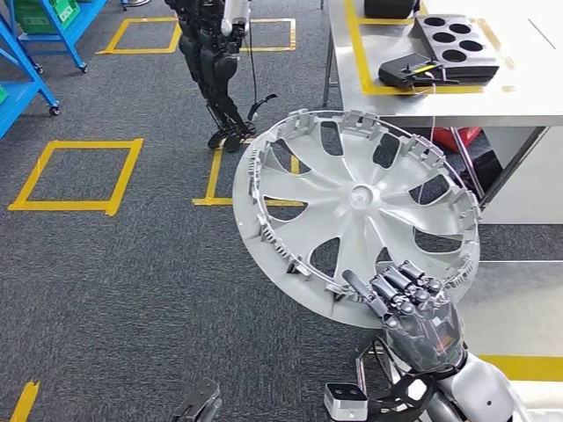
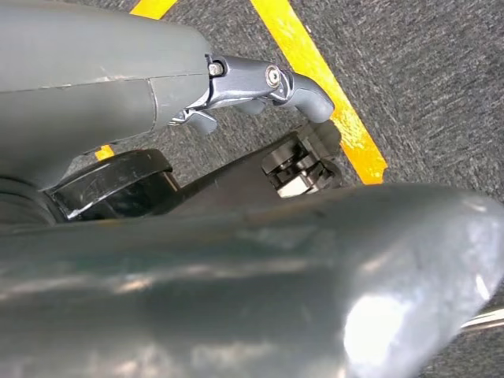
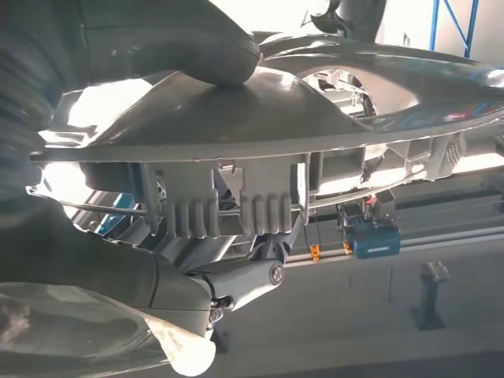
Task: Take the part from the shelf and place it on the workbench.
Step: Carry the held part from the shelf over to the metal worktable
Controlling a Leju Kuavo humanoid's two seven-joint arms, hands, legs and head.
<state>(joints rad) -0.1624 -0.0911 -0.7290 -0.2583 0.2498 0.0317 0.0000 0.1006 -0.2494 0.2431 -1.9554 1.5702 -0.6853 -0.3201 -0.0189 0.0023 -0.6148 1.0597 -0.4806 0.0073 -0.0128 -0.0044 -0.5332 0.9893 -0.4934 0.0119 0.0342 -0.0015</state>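
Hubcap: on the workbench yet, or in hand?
In hand: right robot hand grips the hubcap by its rim, above the carpet.

Silver hubcap (image 1: 358, 207) — dark grey carpet (image 1: 133, 281), yellow tape squares (image 1: 76, 176).

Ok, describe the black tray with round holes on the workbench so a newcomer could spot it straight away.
Start at the white workbench in the upper right of the head view, beyond the silver hubcap that the right hand grips by its rim. Inside the bench's yellow tape outline lies the black tray. Its round recesses set it apart from the flat black device beside it.
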